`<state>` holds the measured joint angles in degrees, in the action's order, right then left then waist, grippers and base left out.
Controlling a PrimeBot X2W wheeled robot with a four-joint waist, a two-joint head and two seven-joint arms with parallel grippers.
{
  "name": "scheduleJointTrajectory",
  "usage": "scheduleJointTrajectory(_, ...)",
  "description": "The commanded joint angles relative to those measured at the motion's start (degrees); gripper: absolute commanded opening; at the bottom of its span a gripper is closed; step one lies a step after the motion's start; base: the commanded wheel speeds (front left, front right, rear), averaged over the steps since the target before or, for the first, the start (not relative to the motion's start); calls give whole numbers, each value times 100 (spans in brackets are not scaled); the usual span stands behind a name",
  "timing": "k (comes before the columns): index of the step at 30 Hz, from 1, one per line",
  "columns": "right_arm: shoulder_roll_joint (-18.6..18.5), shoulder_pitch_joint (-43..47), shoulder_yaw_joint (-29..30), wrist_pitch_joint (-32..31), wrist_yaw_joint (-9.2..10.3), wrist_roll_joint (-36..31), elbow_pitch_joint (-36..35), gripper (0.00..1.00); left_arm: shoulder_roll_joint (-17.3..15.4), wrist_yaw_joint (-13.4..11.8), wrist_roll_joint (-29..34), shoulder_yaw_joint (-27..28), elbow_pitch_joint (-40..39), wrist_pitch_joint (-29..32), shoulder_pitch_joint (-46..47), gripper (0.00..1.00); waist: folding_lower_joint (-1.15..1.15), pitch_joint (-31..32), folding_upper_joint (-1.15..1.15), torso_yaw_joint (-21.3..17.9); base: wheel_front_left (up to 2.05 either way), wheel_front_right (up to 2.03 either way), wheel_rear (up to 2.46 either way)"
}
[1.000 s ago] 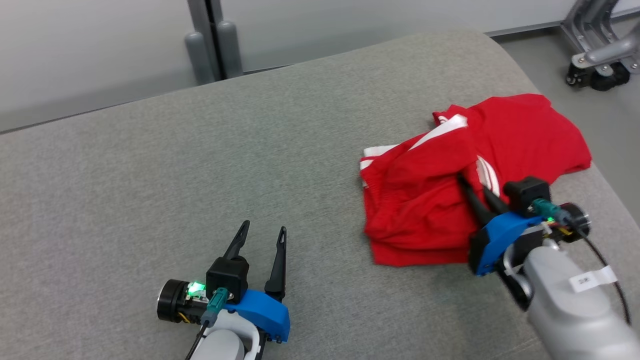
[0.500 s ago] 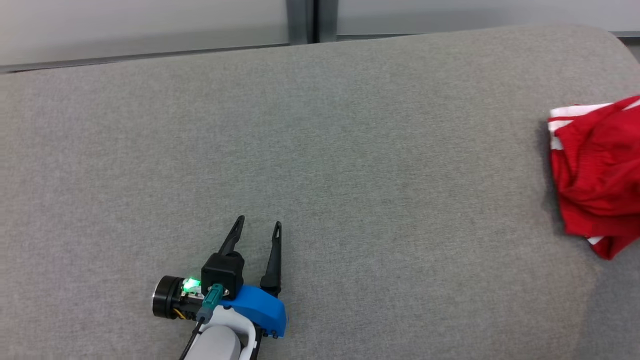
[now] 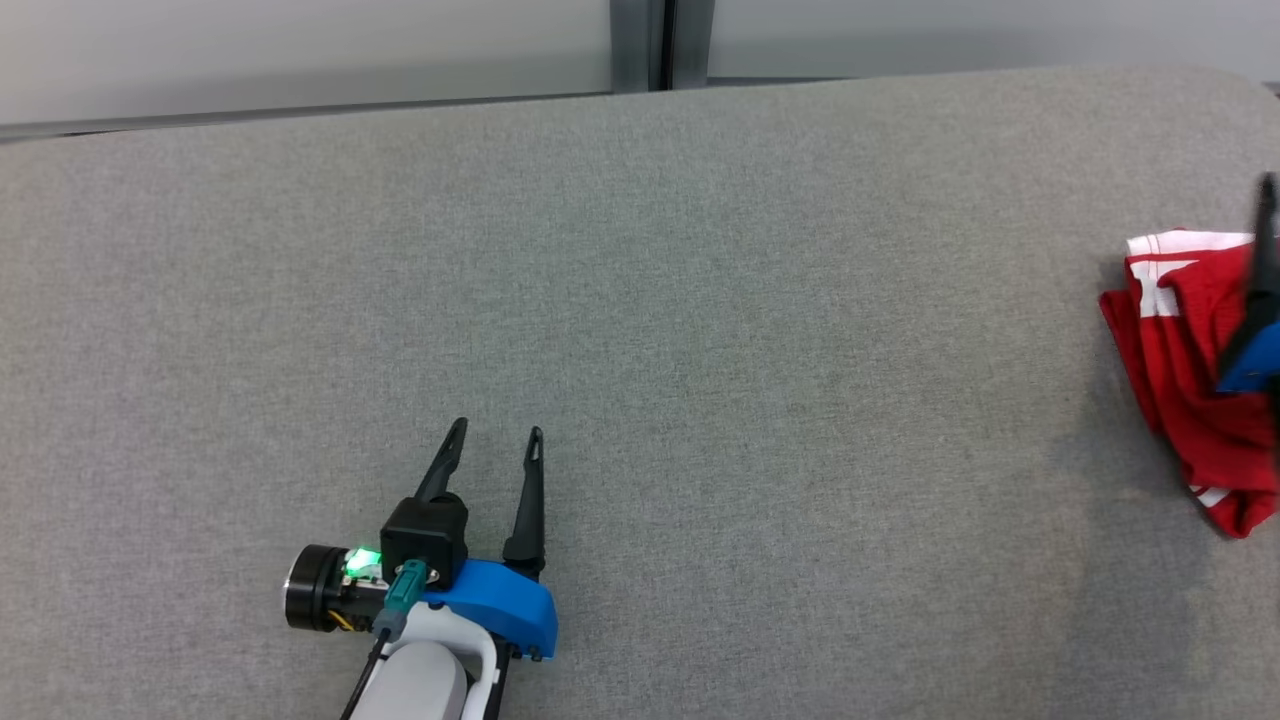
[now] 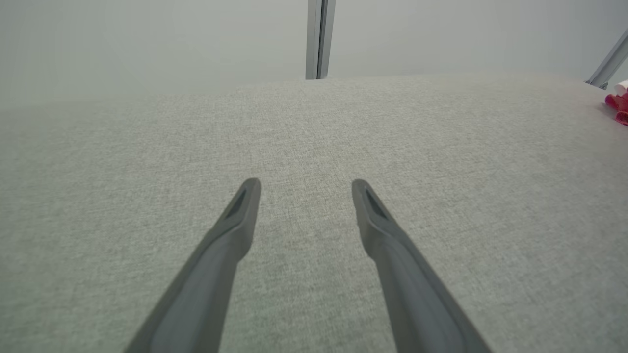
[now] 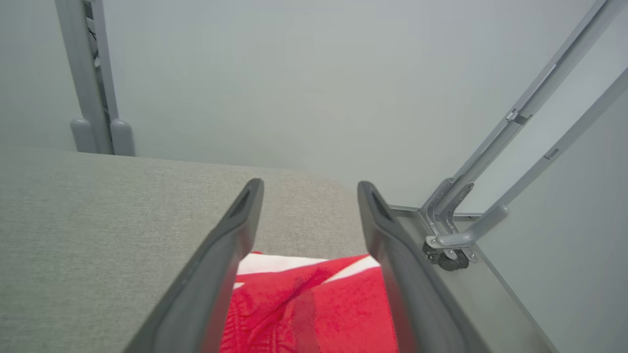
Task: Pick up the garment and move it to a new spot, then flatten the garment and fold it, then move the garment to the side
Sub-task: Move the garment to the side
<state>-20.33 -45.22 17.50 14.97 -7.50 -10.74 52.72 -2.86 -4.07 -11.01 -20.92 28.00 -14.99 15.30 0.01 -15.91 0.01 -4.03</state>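
garment [image 3: 1172, 345] cut by head view's right edge, right pincer [image 3: 1264, 230] mostly beyond it

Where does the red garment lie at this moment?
In the head view the red garment lies near the right end of the grey padded surface, beneath the right gripper with its jaws open, far from the left gripper.

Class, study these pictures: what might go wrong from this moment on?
1. The red garment lies bunched near the grey table's right edge; it might slip off.
2. The open right gripper hangs just over it; a finger might snag the cloth when the arm moves.
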Motion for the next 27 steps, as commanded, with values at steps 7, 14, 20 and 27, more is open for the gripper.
scheduleJointTrajectory(7, 1391, 1086, -398, 29, 1, 510, -1711, 100, -8, -100, 1, 200, -147, -24, -170, 100, -1, 311, -1, 62, 0, 0, 0)
scheduleJointTrajectory(14, 1731, 2032, -1048, 29, 1, 1027, -2318, 100, -5, -238, -21, 404, -174, -24, -347, 100, -1, 537, -1, 307, 0, 0, 0)
scheduleJointTrajectory(20, 1737, 2541, -1527, 29, 1, 1592, -2247, 100, -4, -353, 6, 642, -118, -24, -502, 100, -1, 760, -1, 477, 0, 0, 0)
scheduleJointTrajectory(27, 1736, 2932, -1857, 30, 1, 1833, -2234, 100, -3, -414, 43, 894, -72, -24, -726, 100, -1, 1090, -1, 544, 0, 0, 0)
